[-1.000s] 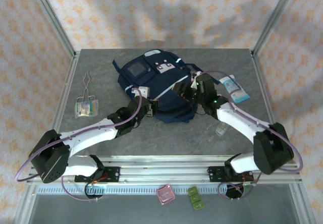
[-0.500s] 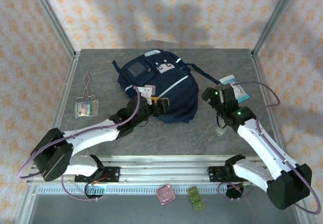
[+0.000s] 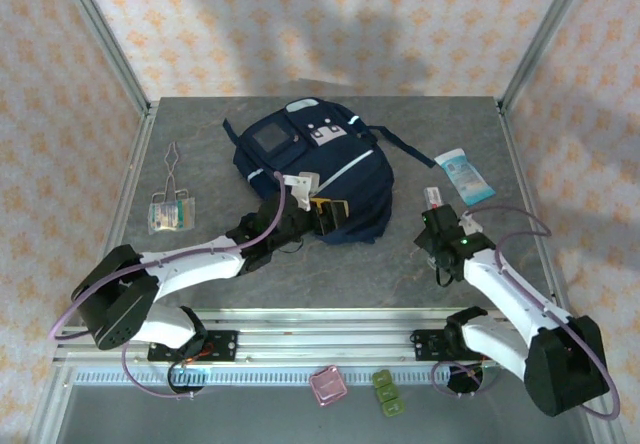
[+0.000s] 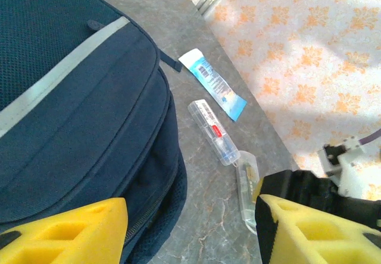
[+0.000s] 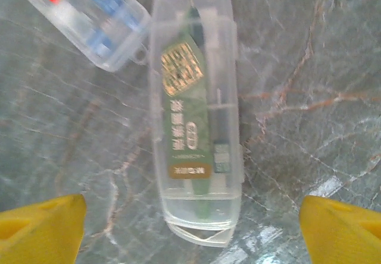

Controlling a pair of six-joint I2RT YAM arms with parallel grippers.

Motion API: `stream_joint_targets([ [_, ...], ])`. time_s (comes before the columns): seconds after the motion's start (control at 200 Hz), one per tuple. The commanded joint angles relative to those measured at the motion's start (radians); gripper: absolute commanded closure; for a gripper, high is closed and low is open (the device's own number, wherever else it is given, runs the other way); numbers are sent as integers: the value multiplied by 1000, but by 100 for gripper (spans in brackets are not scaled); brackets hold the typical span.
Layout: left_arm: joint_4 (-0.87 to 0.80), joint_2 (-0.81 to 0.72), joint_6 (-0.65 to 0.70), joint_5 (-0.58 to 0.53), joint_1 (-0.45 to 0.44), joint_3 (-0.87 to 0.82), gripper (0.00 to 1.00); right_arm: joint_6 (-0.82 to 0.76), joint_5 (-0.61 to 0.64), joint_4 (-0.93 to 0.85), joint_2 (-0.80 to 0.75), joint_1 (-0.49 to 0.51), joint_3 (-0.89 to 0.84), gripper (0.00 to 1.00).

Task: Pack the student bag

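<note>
- The large navy-blue fabric student bag is lying flat at the middle of the grey stone-patterned bench. The left hand is hovering at the bag's near edge, its 2 yellow fingers spread wide and gripping nothing.
- The right hand is hanging released over the clear plastic case with a green label. An off-centre descent is risking the slick case skidding away, or the fingers catching the smaller clear case with red and blue contents just beside it.
- No opening is showing on the bag, so a carried case is probably going to snag on the fabric.
</note>
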Motion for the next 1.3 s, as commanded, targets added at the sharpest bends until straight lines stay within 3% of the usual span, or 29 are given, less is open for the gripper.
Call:
stream_joint_targets([
  [0.0,41,17,-15,17,-7,-7,41,23,-3,99,29,-17,-29,10],
  [0.195,22,31,-19,13,-7,4,41,1,-48,192,138,-34,-29,18],
  [0.37,18,35,-26,4,-7,-2,42,-21,-69,212,203,-35,-23,34],
  [0.561,17,38,-26,-6,-6,-5,42,-20,-67,212,173,-35,-46,57],
  [0.746,-31,29,-3,-34,-4,22,42,-26,-70,183,90,-36,-51,66],
  [0.866,-141,20,31,-78,15,78,41,-23,-56,132,19,-36,-27,67],
  [1.026,-388,40,192,-182,43,226,36,-30,-62,54,-94,-36,36,67],
  [1.291,-787,271,452,-313,42,578,32,-115,-170,73,-121,-35,159,68],
])
